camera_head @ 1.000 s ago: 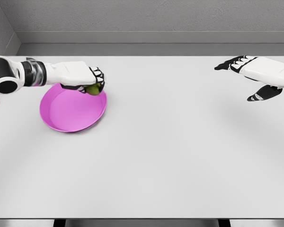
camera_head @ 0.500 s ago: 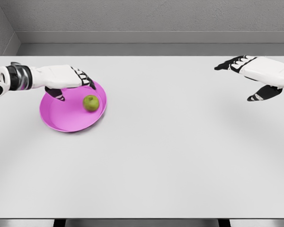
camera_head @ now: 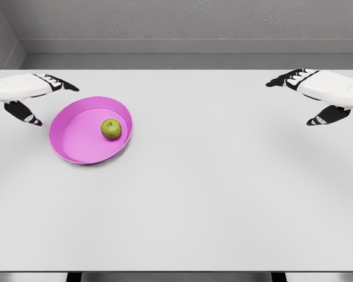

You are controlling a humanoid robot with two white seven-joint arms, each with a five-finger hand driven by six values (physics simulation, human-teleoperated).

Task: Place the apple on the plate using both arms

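A green apple (camera_head: 111,128) lies inside the pink plate (camera_head: 76,138), toward its right side, on the left part of the white table. My left hand (camera_head: 46,101) hovers at the far left, just off the plate's left rim, fingers spread and holding nothing. At the far right my right hand (camera_head: 297,100) floats above the table, also open and empty, far from the plate.
The white table (camera_head: 200,188) stretches wide between the two hands. A grey wall runs behind its far edge, and the near edge lies along the bottom of the view.
The left hand let go of the apple, which now rests on the plate, and has drawn back to the left past the rim. The right hand has not moved.
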